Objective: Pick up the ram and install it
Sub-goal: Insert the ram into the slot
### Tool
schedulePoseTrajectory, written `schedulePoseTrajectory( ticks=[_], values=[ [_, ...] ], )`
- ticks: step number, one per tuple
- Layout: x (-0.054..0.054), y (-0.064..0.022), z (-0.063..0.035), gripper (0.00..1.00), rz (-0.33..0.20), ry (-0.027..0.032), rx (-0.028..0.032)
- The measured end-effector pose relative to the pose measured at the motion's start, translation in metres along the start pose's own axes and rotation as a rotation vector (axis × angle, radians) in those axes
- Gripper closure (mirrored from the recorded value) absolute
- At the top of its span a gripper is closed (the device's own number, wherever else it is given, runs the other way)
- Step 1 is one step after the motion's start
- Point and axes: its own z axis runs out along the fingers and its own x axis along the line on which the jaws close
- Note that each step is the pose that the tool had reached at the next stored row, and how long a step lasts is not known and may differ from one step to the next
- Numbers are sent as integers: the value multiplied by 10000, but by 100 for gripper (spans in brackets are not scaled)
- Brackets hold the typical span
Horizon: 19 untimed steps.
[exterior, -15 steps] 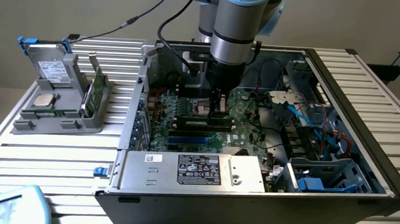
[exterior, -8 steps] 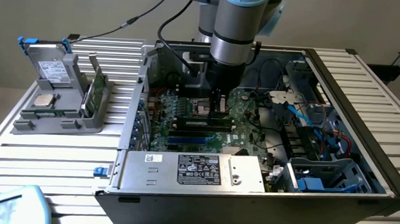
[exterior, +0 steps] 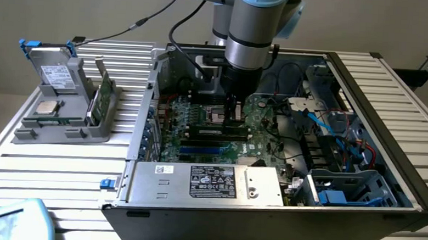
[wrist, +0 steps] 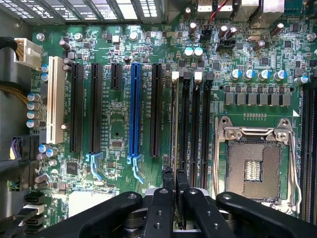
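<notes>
My gripper [exterior: 234, 116] reaches down into the open computer case [exterior: 145, 94], over the green motherboard [exterior: 261, 128]. In the wrist view the ram [wrist: 174, 124] shows edge-on as a thin pale strip. It runs along the first of the black memory slots [wrist: 185, 124], beside the white slot latches [wrist: 175, 76]. The black fingers [wrist: 167, 181] of the gripper [wrist: 174, 174] stand close together on the near end of the ram. Whether the stick is seated in the slot or just above it I cannot tell.
An empty CPU socket [wrist: 257, 166] lies beside the memory slots, and a blue expansion slot [wrist: 133, 109] with black ones on the other side. A silver power supply [exterior: 203, 182] fills the case front. Cables [exterior: 345, 132] crowd the exterior view's right. A grey parts holder [exterior: 60, 120] stands outside.
</notes>
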Motion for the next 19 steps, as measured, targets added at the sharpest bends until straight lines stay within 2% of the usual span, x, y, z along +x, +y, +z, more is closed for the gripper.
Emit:
schedulePoseTrajectory(
  ticks=[19],
  values=[
    [-3, -9, 36, 87, -3, 7, 1]
  ],
)
